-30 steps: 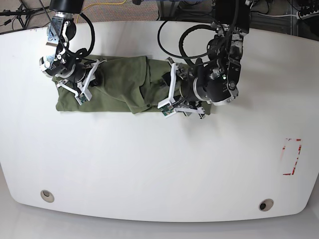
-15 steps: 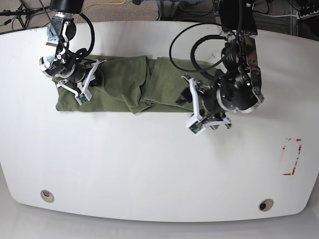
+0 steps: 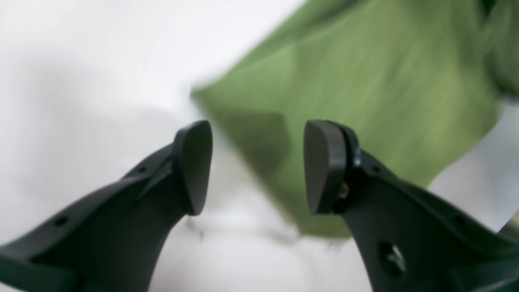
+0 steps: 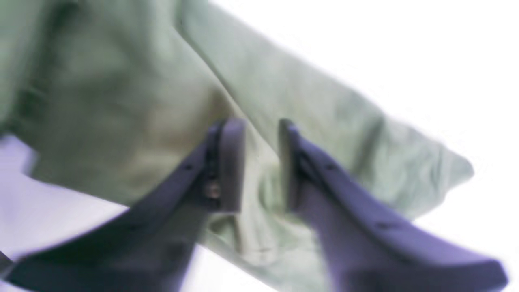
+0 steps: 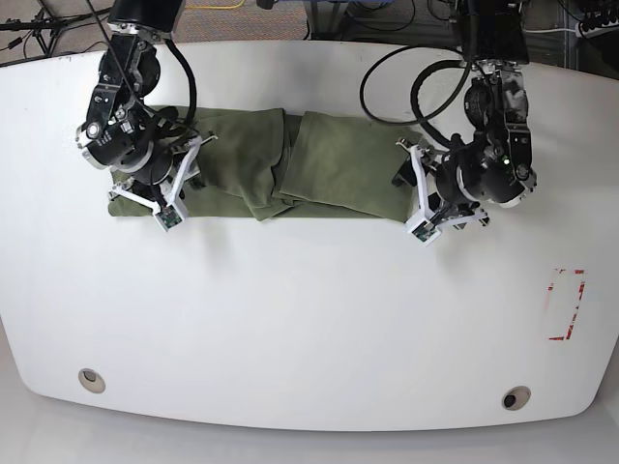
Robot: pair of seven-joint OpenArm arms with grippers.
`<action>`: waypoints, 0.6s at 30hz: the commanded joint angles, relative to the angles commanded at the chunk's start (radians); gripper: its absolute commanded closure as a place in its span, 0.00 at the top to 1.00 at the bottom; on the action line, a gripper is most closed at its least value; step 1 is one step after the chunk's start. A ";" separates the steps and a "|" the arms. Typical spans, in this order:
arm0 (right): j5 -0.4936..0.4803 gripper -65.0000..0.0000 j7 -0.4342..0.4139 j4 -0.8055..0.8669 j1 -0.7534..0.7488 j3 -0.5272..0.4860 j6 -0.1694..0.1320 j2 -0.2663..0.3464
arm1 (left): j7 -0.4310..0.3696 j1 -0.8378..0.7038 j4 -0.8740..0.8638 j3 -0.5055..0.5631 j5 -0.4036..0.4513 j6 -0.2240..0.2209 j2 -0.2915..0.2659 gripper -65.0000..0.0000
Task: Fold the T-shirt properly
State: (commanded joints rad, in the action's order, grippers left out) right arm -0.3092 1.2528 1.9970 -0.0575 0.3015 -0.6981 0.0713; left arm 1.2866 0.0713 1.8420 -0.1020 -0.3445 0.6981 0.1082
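Note:
The olive-green T-shirt (image 5: 242, 164) lies as a long, partly folded band across the far half of the white table, with a bunched overlap near its middle. In the base view my right gripper (image 5: 160, 188) hovers above its left end. The right wrist view shows that gripper (image 4: 261, 164) slightly open and empty, with wrinkled T-shirt (image 4: 121, 101) cloth below the fingers. My left gripper (image 5: 418, 198) hovers at the shirt's right end. Seen from the left wrist, this gripper (image 3: 257, 166) stands open and holds nothing, and a corner of the T-shirt (image 3: 365, 81) lies just beyond its tips.
The white table (image 5: 309, 319) spreads wide in front of the shirt. A red rectangle mark (image 5: 567, 304) is at the right. Two round holes (image 5: 91, 379) (image 5: 515, 397) sit near the front edge. Cables run behind the far edge.
My left arm has swung right, off the middle of the shirt to its right end, leaving the right half lying flat. The right gripper has shifted slightly toward the front above the left end.

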 joint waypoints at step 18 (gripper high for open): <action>-0.242 0.74 0.040 -0.207 0.098 -0.112 0.000 -0.083 | 0.000 0.000 0.018 -0.213 0.000 0.000 0.129 0.51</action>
State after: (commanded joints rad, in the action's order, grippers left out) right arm -0.5516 1.2927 1.7898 0.0407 0.1895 -0.6981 -0.0115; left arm 1.2866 0.0713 1.8604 -0.3153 -0.3445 0.6981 0.2371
